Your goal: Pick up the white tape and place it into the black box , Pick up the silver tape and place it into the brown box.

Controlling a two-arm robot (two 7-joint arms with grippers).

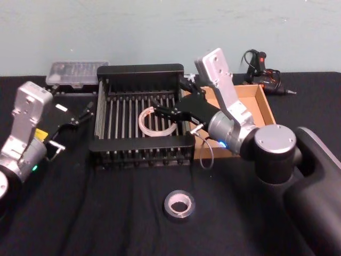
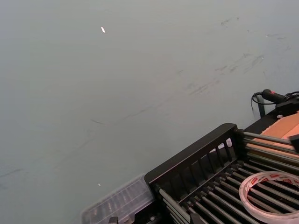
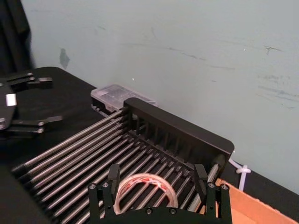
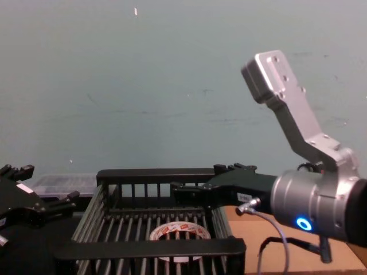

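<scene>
Meanwhile the right pincer (image 1: 162,110) hangs spread wide above the white tape (image 1: 156,121) lying in the black box (image 1: 139,69).

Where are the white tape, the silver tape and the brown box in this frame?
white tape (image 1: 155,121): head view, on the ring's band, lying on the black box's slatted floor.
silver tape (image 1: 179,205): head view, on the roll's top face, on the table.
brown box (image 1: 264,105): head view, on its right cardboard wall.
</scene>
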